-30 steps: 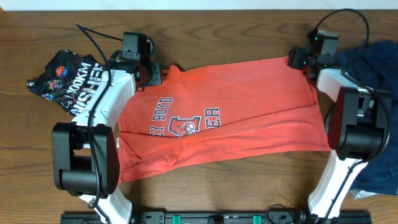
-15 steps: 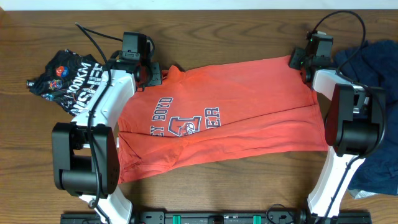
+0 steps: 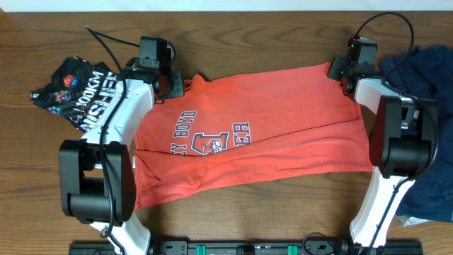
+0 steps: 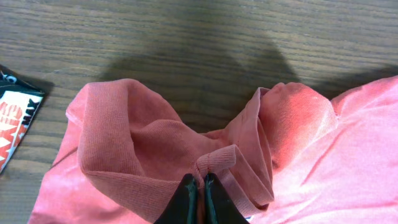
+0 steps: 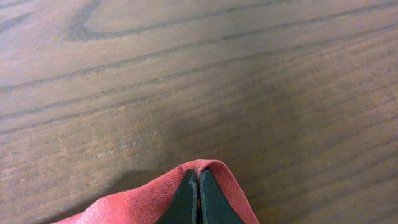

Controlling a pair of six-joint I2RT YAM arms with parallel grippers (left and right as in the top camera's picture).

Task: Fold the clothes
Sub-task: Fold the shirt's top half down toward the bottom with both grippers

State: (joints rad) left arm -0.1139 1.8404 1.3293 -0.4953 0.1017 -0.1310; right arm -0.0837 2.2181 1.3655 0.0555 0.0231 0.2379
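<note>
A coral-red T-shirt [image 3: 269,134] with navy-and-white lettering lies spread across the wooden table. At its far left corner my left gripper [image 3: 185,86] is shut on a bunched fold of its fabric [image 4: 214,158]; in the left wrist view the left gripper [image 4: 200,182] pinches a ribbed edge. At the shirt's far right corner my right gripper [image 3: 334,71] is shut on its hem [image 5: 205,168]; the right wrist view shows the right gripper [image 5: 198,177] with red cloth wrapped round its tips.
A black printed shirt [image 3: 78,92] lies crumpled at the far left. A pile of dark navy garments [image 3: 432,127] sits at the right edge, behind the right arm. Bare wood lies beyond both grippers.
The right gripper has shut on the shirt's far right hem and its arm has shifted slightly left. The left arm and the shirt have not moved.
</note>
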